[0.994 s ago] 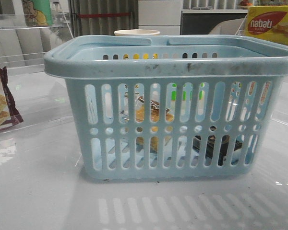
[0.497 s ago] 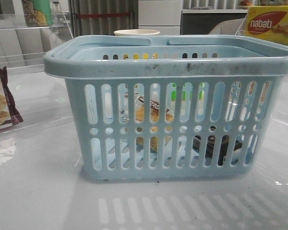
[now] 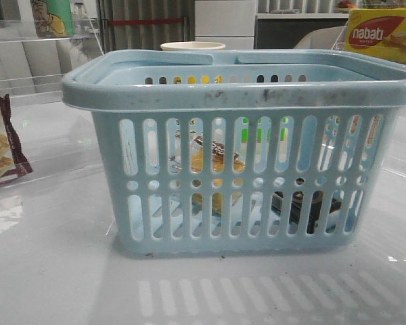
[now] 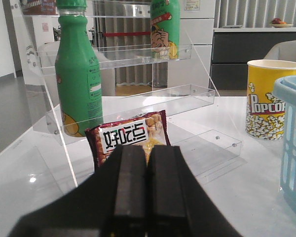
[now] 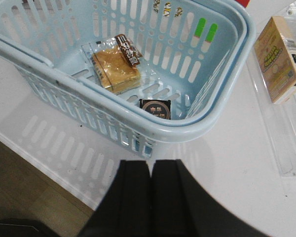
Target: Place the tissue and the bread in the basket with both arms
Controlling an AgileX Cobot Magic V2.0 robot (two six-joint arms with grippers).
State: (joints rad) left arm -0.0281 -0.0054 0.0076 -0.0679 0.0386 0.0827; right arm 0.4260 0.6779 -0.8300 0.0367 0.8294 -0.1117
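The light-blue basket (image 3: 243,95) fills the middle of the front view and shows from above in the right wrist view (image 5: 197,129). Inside it lie the bread (image 5: 116,68) in clear wrap, which shows through the slots (image 3: 216,162), and the small black tissue pack (image 5: 155,108), which shows low on the right (image 3: 304,206). My right gripper (image 5: 150,165) hovers outside the basket's near corner, shut with nothing in it. My left gripper (image 4: 147,150) is shut and empty, pointing at a cracker bag away from the basket. Neither gripper shows in the front view.
A maroon-edged cracker bag (image 4: 130,140) leans on a clear acrylic shelf (image 4: 138,106) holding green bottles (image 4: 79,74). A popcorn cup (image 4: 271,98) stands beside the basket. A yellow nabati box (image 3: 382,34) sits at the back right, and a small carton (image 5: 281,59) lies on a clear tray.
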